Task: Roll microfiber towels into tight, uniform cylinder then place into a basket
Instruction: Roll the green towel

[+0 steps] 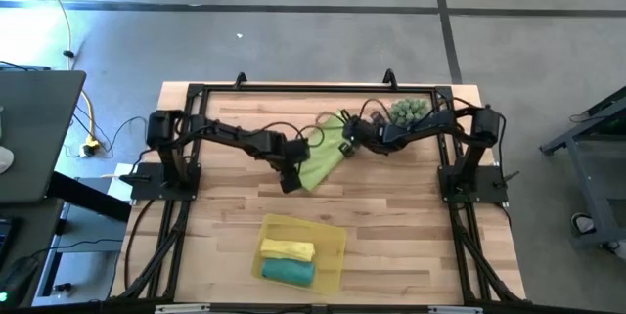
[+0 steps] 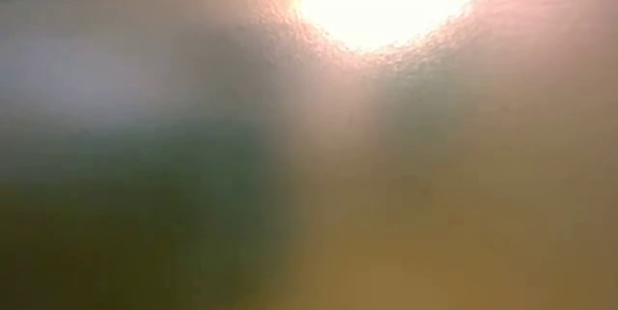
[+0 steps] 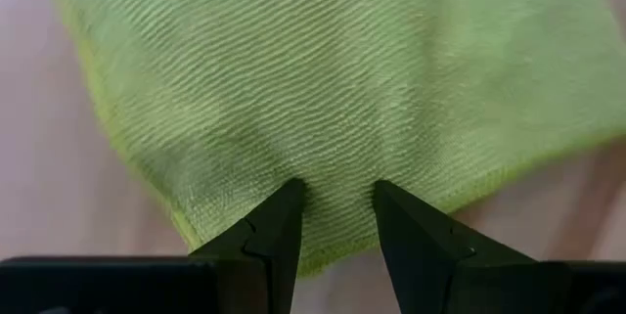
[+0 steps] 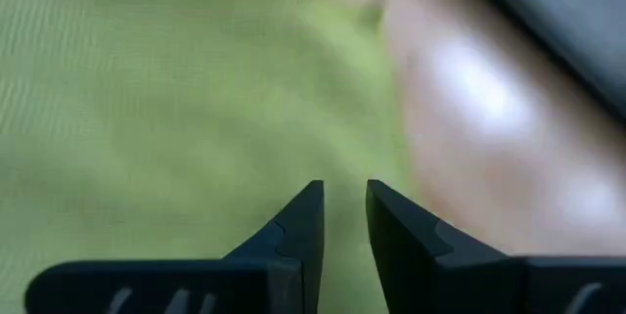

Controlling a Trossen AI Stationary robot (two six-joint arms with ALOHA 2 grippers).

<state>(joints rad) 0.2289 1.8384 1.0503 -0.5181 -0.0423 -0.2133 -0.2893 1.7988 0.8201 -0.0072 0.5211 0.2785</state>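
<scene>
A lime green towel lies spread on the wooden table's middle, running slantwise between my two grippers. My left gripper stands open over its near left end, fingertips just inside the towel's edge. My right gripper is at the towel's far right end, its fingers a narrow gap apart over the cloth. The yellow basket sits near the front edge, with a rolled yellow towel and a rolled teal towel lying in it. My left gripper comes at the green towel from above, pointing steeply down, its tips astride a strip of flat cloth close to the edge; I cannot tell whether they touch it. My right gripper slants down over the towel beside its side edge; whether it touches cannot be told.
A spiky green ball-shaped plant stands at the far right, close behind my right arm. Black frame rails run round the table. Bare wood lies between the towel and the basket. The low view is washed out and shows nothing usable.
</scene>
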